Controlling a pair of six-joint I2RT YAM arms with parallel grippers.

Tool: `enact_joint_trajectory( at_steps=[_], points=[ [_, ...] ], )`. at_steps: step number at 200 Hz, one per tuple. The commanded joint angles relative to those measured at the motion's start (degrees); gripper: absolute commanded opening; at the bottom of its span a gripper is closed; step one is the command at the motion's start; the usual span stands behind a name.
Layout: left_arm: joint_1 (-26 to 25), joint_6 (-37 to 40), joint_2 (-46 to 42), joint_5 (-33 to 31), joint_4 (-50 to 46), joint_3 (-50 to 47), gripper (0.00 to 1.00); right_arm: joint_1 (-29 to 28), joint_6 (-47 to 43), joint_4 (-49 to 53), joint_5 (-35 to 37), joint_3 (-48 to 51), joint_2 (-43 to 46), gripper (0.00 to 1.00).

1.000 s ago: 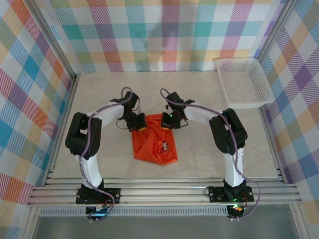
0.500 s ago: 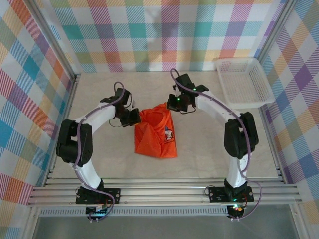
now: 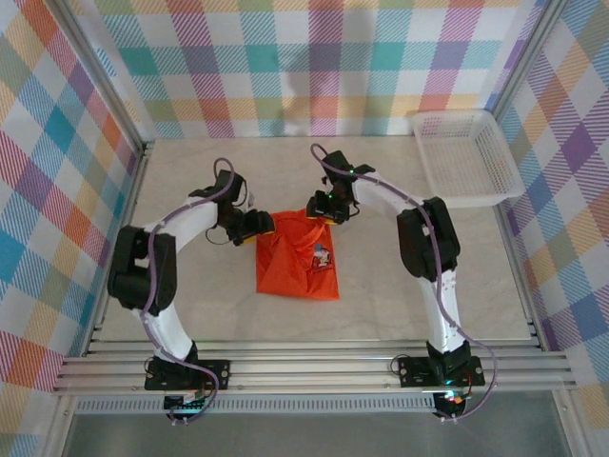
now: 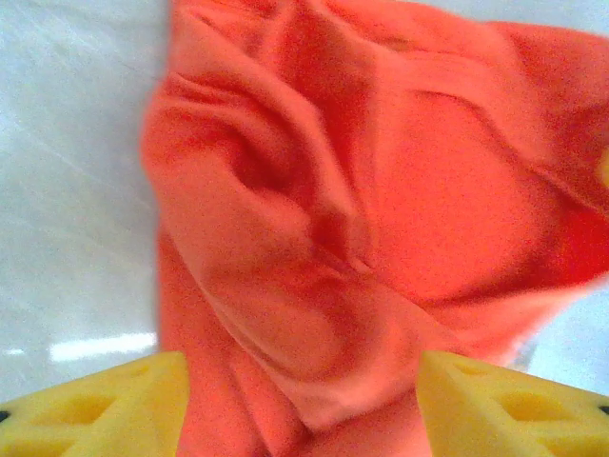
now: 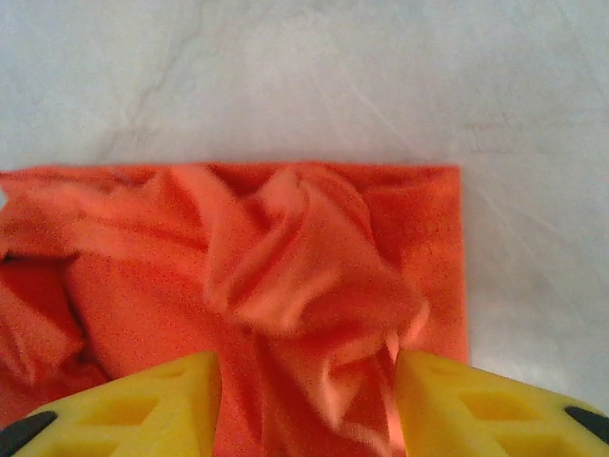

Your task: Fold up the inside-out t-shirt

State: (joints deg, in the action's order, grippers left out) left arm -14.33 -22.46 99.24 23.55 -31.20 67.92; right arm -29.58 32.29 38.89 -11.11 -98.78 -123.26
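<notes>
Lying rumpled, the orange t-shirt (image 3: 290, 262) forms a rough folded rectangle

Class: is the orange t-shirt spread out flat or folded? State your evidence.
Folded, roughly: the t-shirt lies as a compact rectangle, no sleeves showing, wrinkles bunched at its far edge.

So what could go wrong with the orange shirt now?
The t-shirt is bunched up in the gap of the open left gripper and of the open right gripper. If they pull away, a wrinkle might catch on a finger and drag the shirt out of shape. Its far edge also looks lumpy, so the next fold may come out crooked.
</notes>
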Motion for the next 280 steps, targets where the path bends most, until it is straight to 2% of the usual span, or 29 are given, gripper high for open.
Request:
enact_joint_trajectory(
  at_steps=[1, 33, 47, 71, 131, 143, 165, 194, 211, 242, 280],
  points=[
    [-0.5, -2.9, -7.1, 8.6, 3.0, -3.8, 0.61, 0.4, -0.3, 1.7, 0.6, 5.9, 9.6, 0.51],
    [-3.2, -3.1, -6.8, 10.7, 4.7, -6.9, 0.55, 0.1, 4.4, -6.1, -3.8, 18.9, 17.2, 0.40],
    [-4.5, -2.4, -5.2, 10.7, 4.9, -7.6, 0.54, -1.0, 5.8, -8.3, -4.9, 22.0, 18.7, 0.39],
    [-5.3, -1.7, -2.9, 10.6, 5.5, -8.8, 0.51, -3.2, 6.6, -8.9, -5.1, 23.3, 18.8, 0.38],
    [-6.1, -0.7, 0.8, 8.5, 7.5, -10.0, 0.51, -4.9, 7.1, -9.6, -5.6, 21.7, 16.3, 0.39],
    [-6.2, -1.9, 1.2, 10.1, 9.5, -10.6, 0.46, -5.1, 7.7, -10.3, -5.4, 21.6, 15.3, 0.39],
    [-6.5, -4.2, -0.4, 12.3, 11.9, -12.4, 0.25, -5.3, 9.8, -13.5, -5.7, 22.2, 12.6, 0.38],
    [-6.5, -5.2, -4.9, 11.3, 10.1, -15.6, 0.00, -5.6, 11.7, -15.3, -5.9, 20.1, 7.4, 0.37],
    [-6.5, -5.7, -7.5, 9.7, 6.4, -17.3, 0.00, -5.7, 12.4, -13.7, -3.7, 18.6, 5.1, 0.37],
    [-6.5, -6.0, -12.5, 2.6, -2.4, -21.0, 0.00, -5.7, 13.2, -9.4, 1.4, 17.3, 2.7, 0.37],
    [-6.7, -9.6, -15.7, 3.9, -0.4, -28.2, 0.00, -5.7, 13.8, -8.4, 5.2, 19.4, 4.1, 0.38]
  ],
)
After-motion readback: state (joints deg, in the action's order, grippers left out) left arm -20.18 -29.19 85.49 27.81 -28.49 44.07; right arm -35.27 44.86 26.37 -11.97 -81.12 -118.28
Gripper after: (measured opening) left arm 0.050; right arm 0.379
